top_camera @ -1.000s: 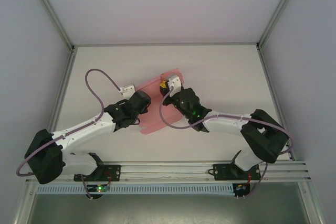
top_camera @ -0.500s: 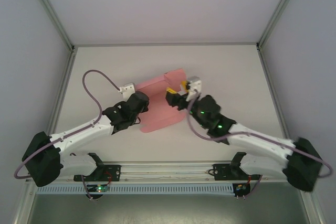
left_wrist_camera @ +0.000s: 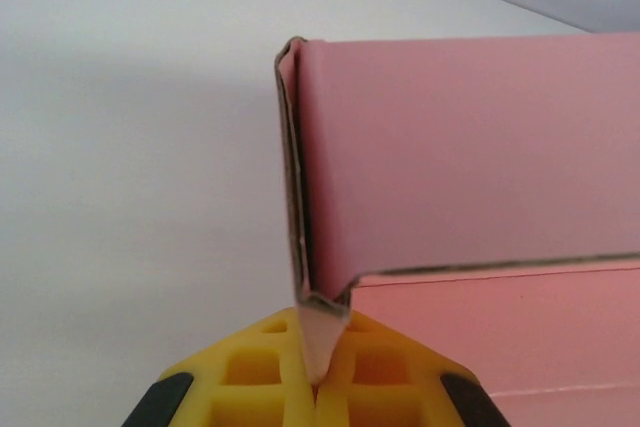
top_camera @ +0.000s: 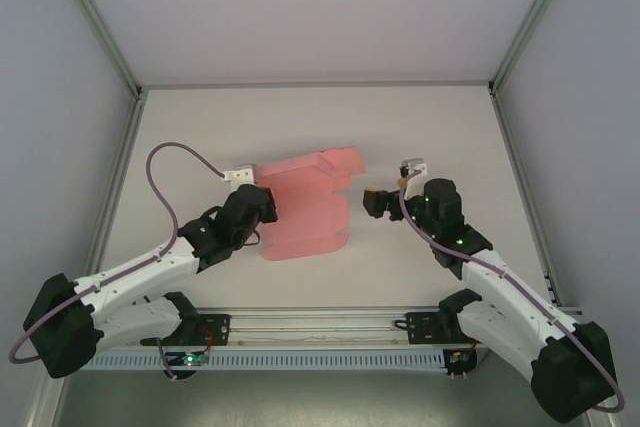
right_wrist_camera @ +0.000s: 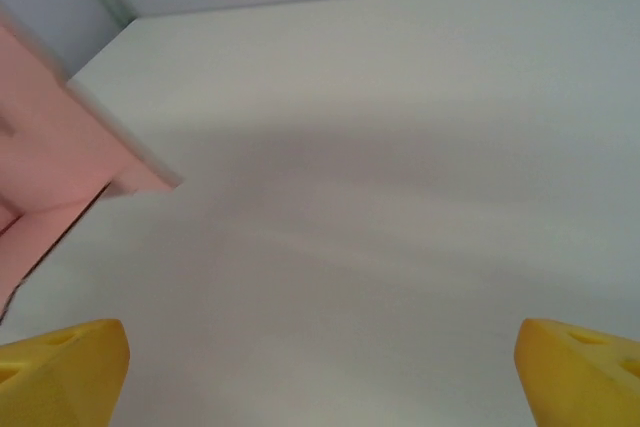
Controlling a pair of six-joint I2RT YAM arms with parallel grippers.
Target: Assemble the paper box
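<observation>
The paper box (top_camera: 310, 202) is a pink die-cut card sheet with flaps, held partly folded above the middle of the table. My left gripper (top_camera: 262, 199) holds its left edge. In the left wrist view the yellow fingers (left_wrist_camera: 260, 372) are pressed together on a folded corner of the paper box (left_wrist_camera: 450, 157), whose flap stands upright. My right gripper (top_camera: 378, 199) hovers just right of the sheet, apart from it. Its yellow fingertips (right_wrist_camera: 60, 367) sit wide apart at the bottom corners of the right wrist view, with bare table between them and a corner of the paper box (right_wrist_camera: 60, 147) at the left.
The white table (top_camera: 450, 137) is walled by grey panels with aluminium posts at the back corners. A metal rail (top_camera: 320, 325) runs along the near edge by the arm bases. A purple cable (top_camera: 170, 162) loops above the left arm.
My right gripper has let go of the sheet, opened and drawn back to the right. The sheet has settled lower and flatter while my left gripper keeps hold of its left edge.
</observation>
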